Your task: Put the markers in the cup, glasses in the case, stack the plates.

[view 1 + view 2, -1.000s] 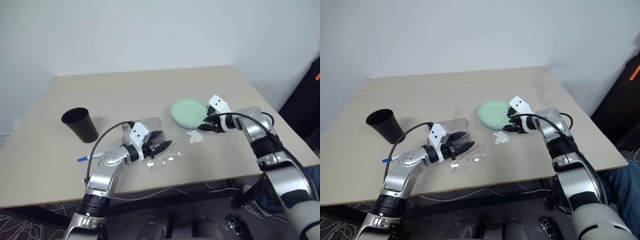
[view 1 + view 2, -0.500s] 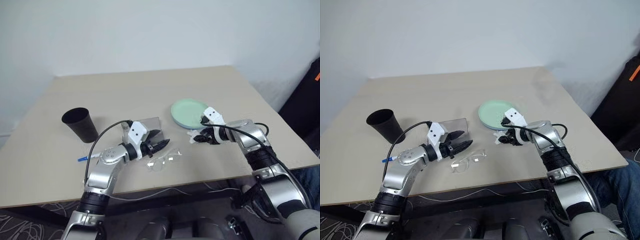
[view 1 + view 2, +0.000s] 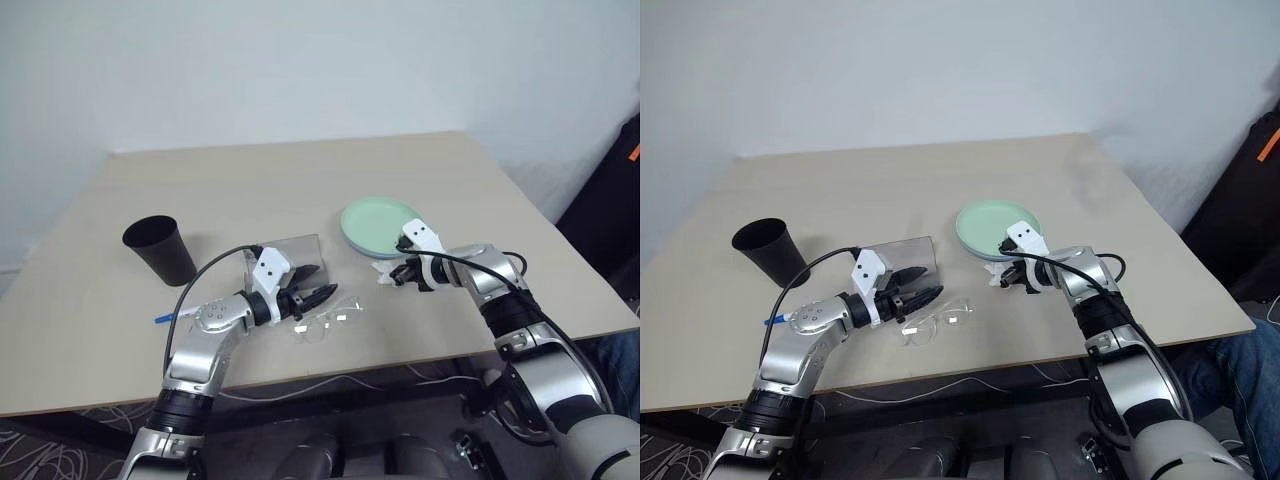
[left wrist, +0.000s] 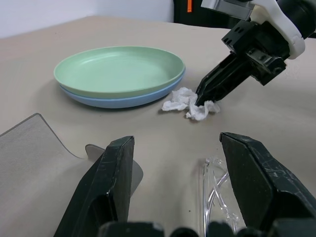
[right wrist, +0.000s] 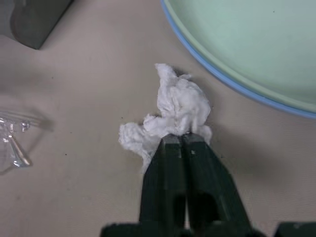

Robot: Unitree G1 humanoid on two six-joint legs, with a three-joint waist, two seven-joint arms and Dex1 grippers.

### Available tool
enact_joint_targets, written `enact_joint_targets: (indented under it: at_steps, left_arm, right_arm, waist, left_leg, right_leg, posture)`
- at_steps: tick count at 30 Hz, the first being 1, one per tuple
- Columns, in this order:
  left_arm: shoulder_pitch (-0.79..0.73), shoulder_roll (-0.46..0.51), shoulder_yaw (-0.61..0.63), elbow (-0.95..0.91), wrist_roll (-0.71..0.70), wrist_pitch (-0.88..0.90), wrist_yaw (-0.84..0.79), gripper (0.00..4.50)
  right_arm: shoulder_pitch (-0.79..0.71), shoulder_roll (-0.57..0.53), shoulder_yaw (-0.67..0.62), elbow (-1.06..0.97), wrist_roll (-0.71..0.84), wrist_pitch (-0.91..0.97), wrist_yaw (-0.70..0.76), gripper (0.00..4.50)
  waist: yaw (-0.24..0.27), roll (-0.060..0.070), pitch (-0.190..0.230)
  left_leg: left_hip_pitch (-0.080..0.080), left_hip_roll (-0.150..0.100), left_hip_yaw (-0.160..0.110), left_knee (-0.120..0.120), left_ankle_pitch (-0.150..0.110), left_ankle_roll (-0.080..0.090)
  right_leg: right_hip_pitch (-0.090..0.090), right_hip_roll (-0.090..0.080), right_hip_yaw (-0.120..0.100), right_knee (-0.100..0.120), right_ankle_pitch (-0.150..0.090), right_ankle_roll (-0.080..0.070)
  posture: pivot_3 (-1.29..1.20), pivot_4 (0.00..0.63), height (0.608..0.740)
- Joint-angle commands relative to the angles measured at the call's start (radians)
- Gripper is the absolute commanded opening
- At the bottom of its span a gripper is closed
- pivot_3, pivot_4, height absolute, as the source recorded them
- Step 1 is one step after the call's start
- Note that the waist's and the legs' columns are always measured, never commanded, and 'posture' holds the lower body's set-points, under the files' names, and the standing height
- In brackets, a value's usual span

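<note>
The mint green plate [image 3: 378, 222] lies stacked on the light blue plate [image 4: 113, 101] right of the table's middle. Just in front of them, my right gripper [image 5: 180, 140] is shut on a small white wad [image 5: 177, 106]. The clear glasses [image 3: 326, 321] lie near the front edge. My left gripper [image 4: 177, 139] is open just behind and above them, with nothing between its fingers. The open grey case [image 3: 292, 249] lies behind that gripper. The black cup [image 3: 160, 248] stands upright at the left. One marker's blue-capped end [image 3: 164, 318] shows beside my left arm.
The table's front edge [image 3: 400, 360] runs close to the glasses. A black bag [image 3: 1240, 200] stands off the table's right side. A person's leg [image 3: 1240, 375] shows at the lower right. Cables lie on the floor below.
My right gripper came down and left from the plates' edge to the white wad and shut on it. The left arm stayed still and open.
</note>
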Motion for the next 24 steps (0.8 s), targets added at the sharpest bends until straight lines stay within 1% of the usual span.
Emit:
enact_joint_targets:
  at_steps: [1, 5, 7, 11, 14, 19, 22, 24]
  left_arm:
    - [-0.017, 0.009, 0.019, -0.037, -0.008, -0.008, 0.0, 2.9]
    - [-0.022, 0.009, 0.018, -0.032, -0.009, -0.009, -0.001, 2.9]
    - [-0.022, 0.009, 0.017, -0.031, -0.009, -0.009, -0.002, 2.9]
    - [-0.023, 0.009, 0.017, -0.028, -0.009, -0.009, -0.002, 2.9]
    - [-0.025, 0.01, 0.018, -0.025, -0.009, -0.01, -0.002, 2.9]
    - [-0.026, 0.013, 0.02, -0.026, -0.008, -0.011, -0.001, 2.9]
    - [-0.021, 0.017, 0.023, -0.033, -0.009, -0.009, 0.001, 2.9]
    - [-0.017, 0.019, 0.025, -0.038, -0.011, -0.007, 0.002, 2.9]
  right_arm:
    - [-0.011, -0.028, -0.005, -0.091, 0.029, 0.002, 0.033, 0.02]
    - [-0.015, -0.048, -0.023, -0.161, 0.059, -0.052, 0.072, 0.02]
    - [-0.043, -0.045, -0.05, -0.151, 0.071, -0.072, 0.055, 0.02]
    - [-0.124, -0.033, -0.088, -0.025, 0.054, -0.155, -0.032, 0.02]
    - [-0.192, -0.026, -0.071, 0.147, 0.002, -0.286, -0.104, 0.02]
    - [-0.269, 0.011, -0.07, 0.362, -0.026, -0.427, -0.13, 0.02]
    - [-0.3, 0.029, -0.079, 0.457, -0.029, -0.487, -0.122, 0.63]
    - [-0.317, 0.035, -0.086, 0.501, -0.03, -0.512, -0.125, 1.26]
  waist:
    - [0.0, 0.0, 0.0]
    - [0.0, 0.0, 0.0]
    - [-0.001, 0.0, 0.0]
    - [0.0, 0.0, 0.0]
    - [0.0, 0.0, 0.0]
    - [-0.001, 0.0, 0.0]
    - [-0.001, 0.0, 0.0]
    - [-0.001, 0.0, 0.0]
  left_leg:
    - [0.0, 0.0, 0.0, 0.0, 0.0, 0.0]
    - [0.0, 0.0, 0.0, 0.0, 0.0, 0.0]
    - [0.0, 0.0, 0.0, 0.0, 0.0, 0.0]
    - [0.0, 0.0, 0.0, 0.0, 0.0, 0.0]
    - [0.0, 0.0, 0.0, 0.0, 0.0, 0.0]
    - [0.001, 0.0, 0.0, 0.0, 0.0, 0.0]
    - [0.0, 0.0, 0.0, 0.0, 0.0, 0.0]
    - [0.0, 0.0, 0.0, 0.0, 0.0, 0.0]
  right_leg:
    - [0.0, 0.0, 0.0, 0.0, 0.0, 0.0]
    - [0.0, 0.0, 0.0, 0.0, 0.0, 0.0]
    - [0.0, 0.0, 0.0, 0.0, 0.0, 0.0]
    - [0.0, 0.0, 0.0, 0.0, 0.0, 0.0]
    - [0.0, 0.0, 0.0, 0.0, 0.0, 0.0]
    - [0.0, 0.001, 0.0, 0.0, 0.001, 0.0]
    - [0.0, 0.002, 0.001, 0.0, 0.001, -0.001]
    - [0.0, 0.002, 0.001, 0.0, 0.001, -0.001]
  posture:
    - [0.0, 0.0, 0.74]
    - [0.0, 0.0, 0.74]
    - [0.0, 0.0, 0.74]
    - [0.0, 0.0, 0.74]
    - [0.0, 0.0, 0.74]
    - [0.0, 0.0, 0.74]
    - [0.0, 0.0, 0.74]
    - [0.0, 0.0, 0.74]
